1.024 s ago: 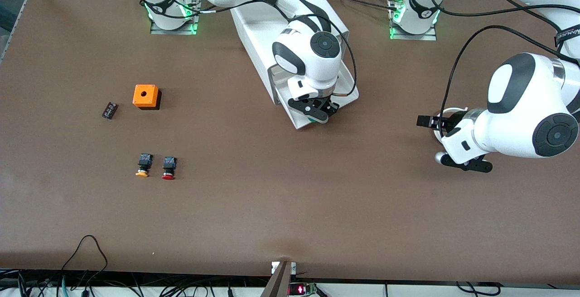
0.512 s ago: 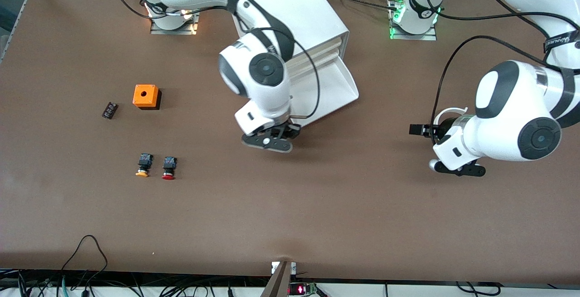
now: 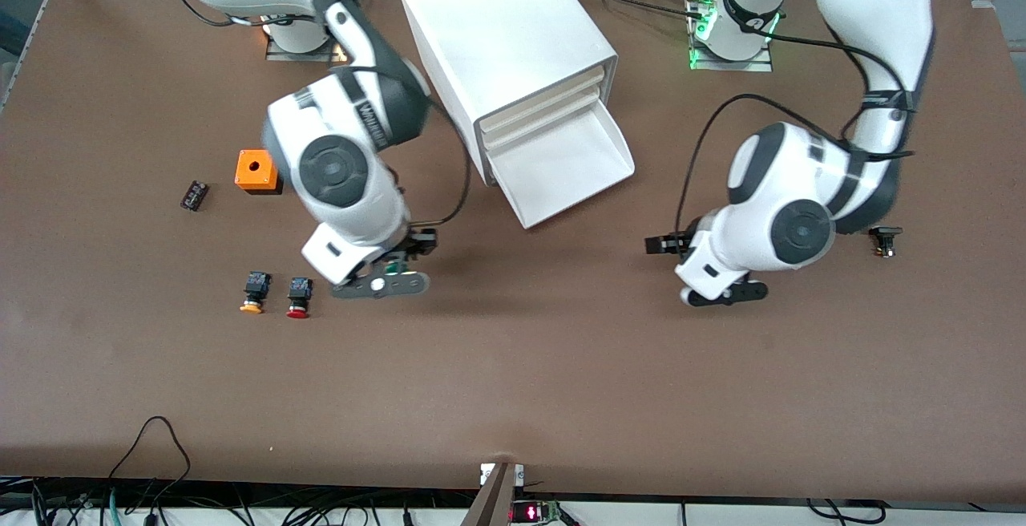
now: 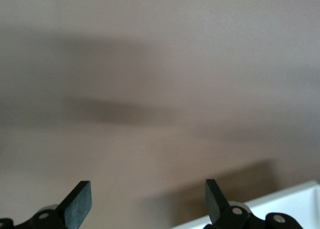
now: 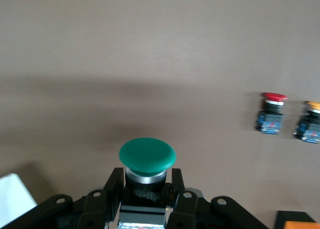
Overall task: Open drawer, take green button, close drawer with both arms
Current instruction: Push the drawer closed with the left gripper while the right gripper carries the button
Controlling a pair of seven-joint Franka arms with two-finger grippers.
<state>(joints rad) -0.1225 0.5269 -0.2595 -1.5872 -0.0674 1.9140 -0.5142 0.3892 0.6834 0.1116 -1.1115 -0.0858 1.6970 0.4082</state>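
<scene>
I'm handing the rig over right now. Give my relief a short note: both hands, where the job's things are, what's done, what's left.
Right hand: shut on the green button, in the air over bare table beside the red button and orange button.
Left hand: open, empty, over bare table near the drawer, toward the left arm's end.
Drawer: lowest one of the cabinet, pulled out; nothing visible in it.
Done: drawer opened, green button taken out.
Left: set the green button down, probably by the other two, then push the drawer shut; the left hand looks best placed for that.
</scene>
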